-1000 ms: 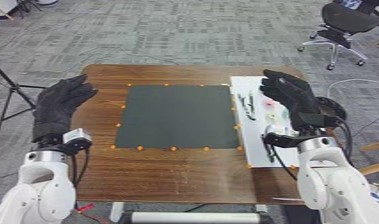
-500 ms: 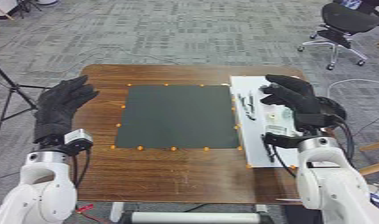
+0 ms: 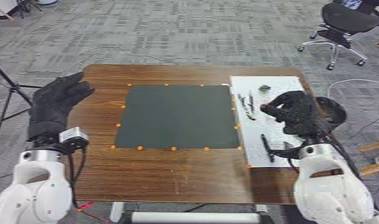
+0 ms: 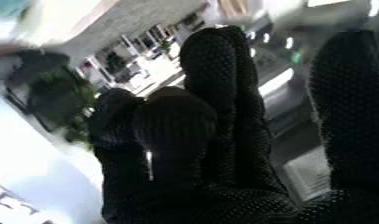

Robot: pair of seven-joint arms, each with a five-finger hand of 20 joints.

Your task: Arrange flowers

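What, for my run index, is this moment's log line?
right hand: over white board | left hand: open, left of dark mat

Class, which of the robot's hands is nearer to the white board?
The right hand. The right hand is over the white board; the left hand is across the table, with the dark mat between.

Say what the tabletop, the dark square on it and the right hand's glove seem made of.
Tabletop: wood or wood-look laminate, slightly glossy; streaky brown grain.
Dark square: matte, perhaps rubber or felt; even tone without shine.
Glove on the right hand: knitted-looking fabric, matte black; fine dotted texture.
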